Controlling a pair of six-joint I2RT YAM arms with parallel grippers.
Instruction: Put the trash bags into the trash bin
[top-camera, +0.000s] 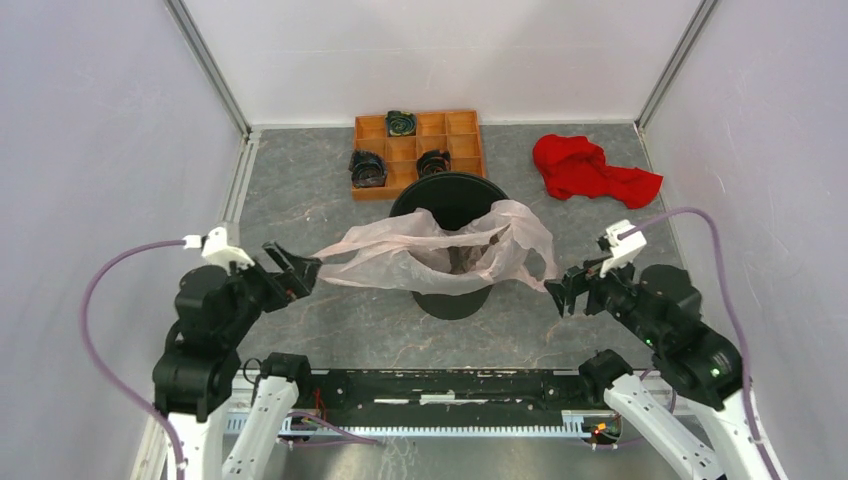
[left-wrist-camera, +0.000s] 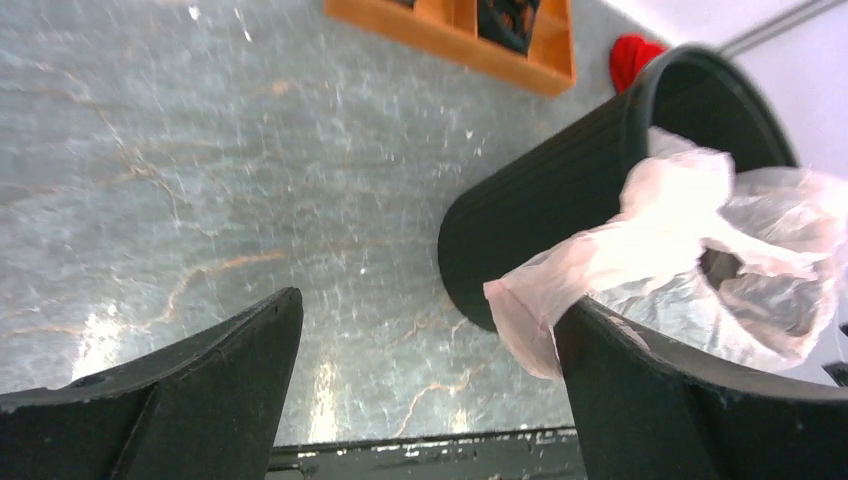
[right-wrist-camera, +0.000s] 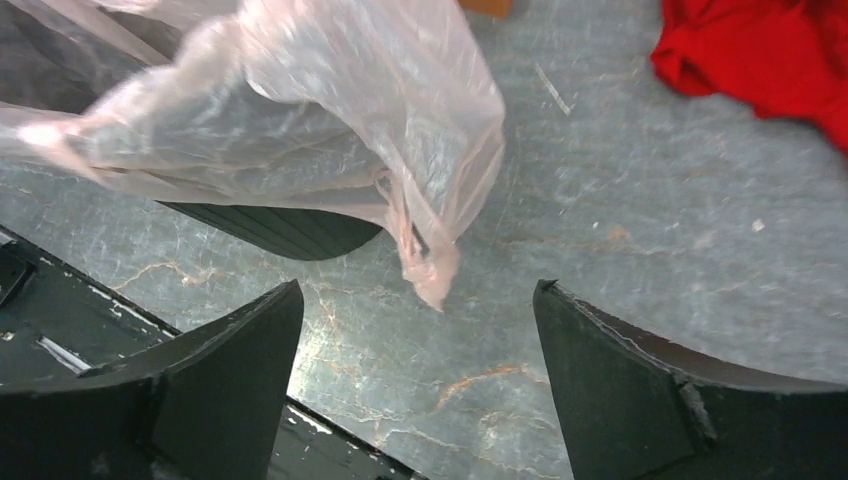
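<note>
We saw the wrinkly, translucent pink trash bag draped over the round black trash bin, with the left hand at nine o'clock and the right hand at three, both released.

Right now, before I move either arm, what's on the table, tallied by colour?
Pale pink: 1, trash bag, draped across the bin's mouth
Black: 1, trash bin
Orange: 1, compartment tray
Red: 1, cloth
Dark: 3, bundles in the tray; too small to identify
Total: 7
</note>
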